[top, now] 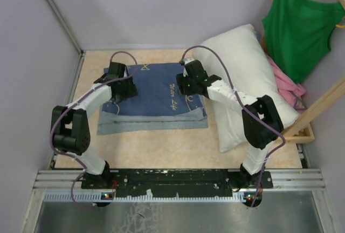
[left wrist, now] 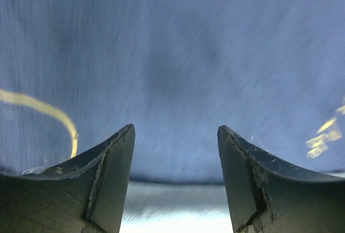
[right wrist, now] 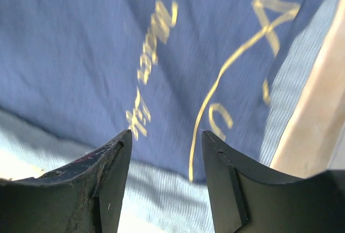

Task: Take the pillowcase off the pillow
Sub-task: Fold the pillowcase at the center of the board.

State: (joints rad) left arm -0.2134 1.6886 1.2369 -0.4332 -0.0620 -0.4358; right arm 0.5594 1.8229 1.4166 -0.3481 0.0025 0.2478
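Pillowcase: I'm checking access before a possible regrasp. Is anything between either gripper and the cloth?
Nothing visible does. The left gripper and right gripper both hang with jaws open just over the pillowcase, and the wrist views show only its blue fabric beneath them. The pillow lies to its right, not over it.

We see the pillowcase (top: 156, 95) spread flat and empty on the tabletop (top: 161, 146), denim-blue face up with pale yellow lettering and a lighter grey-blue band along its near edge, while the plump white pillow (top: 242, 66) lies bare just beside it on the right, angled diagonally.
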